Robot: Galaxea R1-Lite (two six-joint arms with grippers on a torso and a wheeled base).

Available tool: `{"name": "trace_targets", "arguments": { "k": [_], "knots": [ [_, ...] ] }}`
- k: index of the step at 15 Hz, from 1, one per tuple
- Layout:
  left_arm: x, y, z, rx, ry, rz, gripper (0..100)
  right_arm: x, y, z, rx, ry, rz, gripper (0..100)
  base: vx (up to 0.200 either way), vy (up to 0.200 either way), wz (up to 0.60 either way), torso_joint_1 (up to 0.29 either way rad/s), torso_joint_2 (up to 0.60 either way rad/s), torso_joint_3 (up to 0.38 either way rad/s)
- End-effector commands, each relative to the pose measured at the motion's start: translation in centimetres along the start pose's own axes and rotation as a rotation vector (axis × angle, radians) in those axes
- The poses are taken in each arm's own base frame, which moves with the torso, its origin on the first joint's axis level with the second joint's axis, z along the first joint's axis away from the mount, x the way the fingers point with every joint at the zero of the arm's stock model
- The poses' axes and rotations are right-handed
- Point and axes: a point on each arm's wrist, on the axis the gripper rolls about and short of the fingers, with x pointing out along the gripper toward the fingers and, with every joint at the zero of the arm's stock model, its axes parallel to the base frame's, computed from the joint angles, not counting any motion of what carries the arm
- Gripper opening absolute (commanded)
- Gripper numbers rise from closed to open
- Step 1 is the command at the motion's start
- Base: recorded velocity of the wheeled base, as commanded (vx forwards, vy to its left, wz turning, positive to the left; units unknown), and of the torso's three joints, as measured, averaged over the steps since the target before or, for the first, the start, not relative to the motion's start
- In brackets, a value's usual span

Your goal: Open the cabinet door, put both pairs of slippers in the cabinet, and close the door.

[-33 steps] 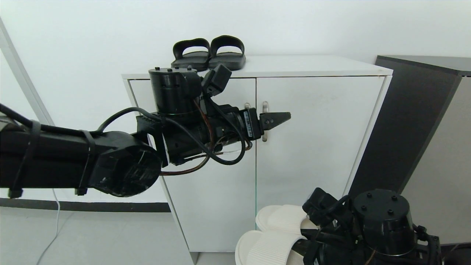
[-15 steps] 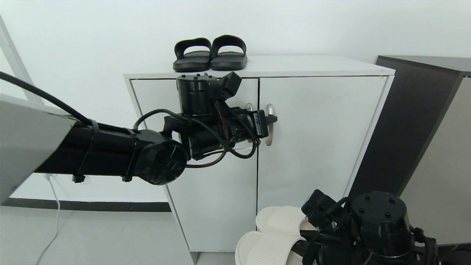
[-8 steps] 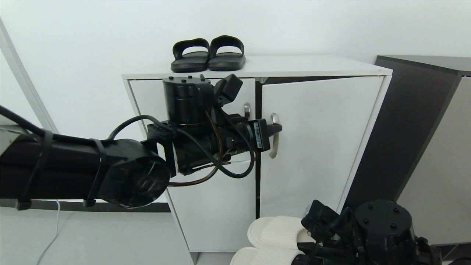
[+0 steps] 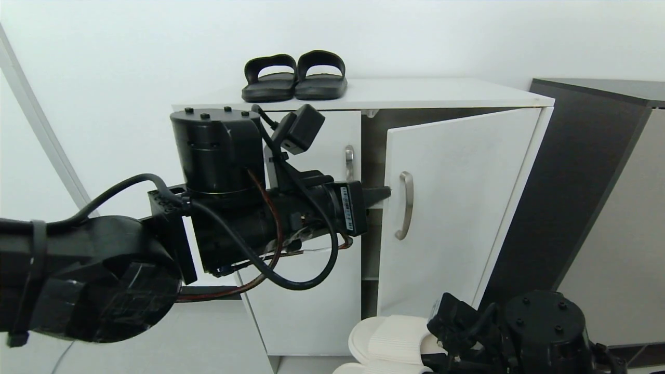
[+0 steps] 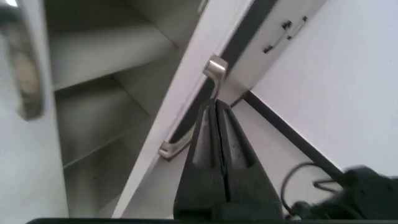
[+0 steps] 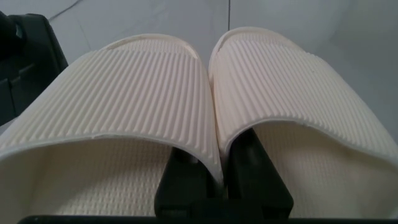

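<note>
Two black slippers [image 4: 294, 76] are parked upper centre atop the cabinet [image 4: 415, 93]; the right door [image 4: 457, 208] of two is seen ajar. The left pincer [image 4: 383, 192] is pressed shut, empty, mid-frame. Two white slippers [image 6: 130, 93] are clamped by the right pincer [image 6: 221, 177] at bottom right.

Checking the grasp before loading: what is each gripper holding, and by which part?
Right gripper pinches the white slippers by their adjoining inner strap edges. Left gripper is shut on nothing, beside the open door.
</note>
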Motion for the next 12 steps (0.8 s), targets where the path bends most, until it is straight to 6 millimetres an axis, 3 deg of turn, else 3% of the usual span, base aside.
{"name": "trace_targets", "arguments": {
  "k": [1,4,8,11,12],
  "knots": [
    [-0.6,0.1,0.4,0.004,-0.029,0.002,0,0.0,0.3,-0.1,-0.004,0.004,0.009,0,0.000,0.000,0.00,0.000,0.00,0.000],
    [0.7,1.2,-0.1,0.005,-0.044,0.006,0,-0.1,0.5,-0.3,-0.018,0.003,0.016,0,0.000,0.000,0.00,0.000,0.00,0.000],
    [4.1,2.6,-0.6,0.003,-0.044,0.014,0,-0.2,0.7,-0.8,-0.028,0.025,0.023,0,0.000,0.000,0.00,0.000,0.00,0.000],
    [4.7,2.9,-0.8,-0.001,-0.040,0.021,0,-0.2,0.7,-1.0,-0.047,0.033,0.027,0,0.000,0.000,0.00,0.000,0.00,0.000],
    [4.9,3.0,-1.0,-0.003,-0.037,0.025,0,-0.2,0.8,-1.0,-0.048,0.035,0.030,0,-0.200,0.000,0.00,0.002,0.00,0.007]
  ]
}}
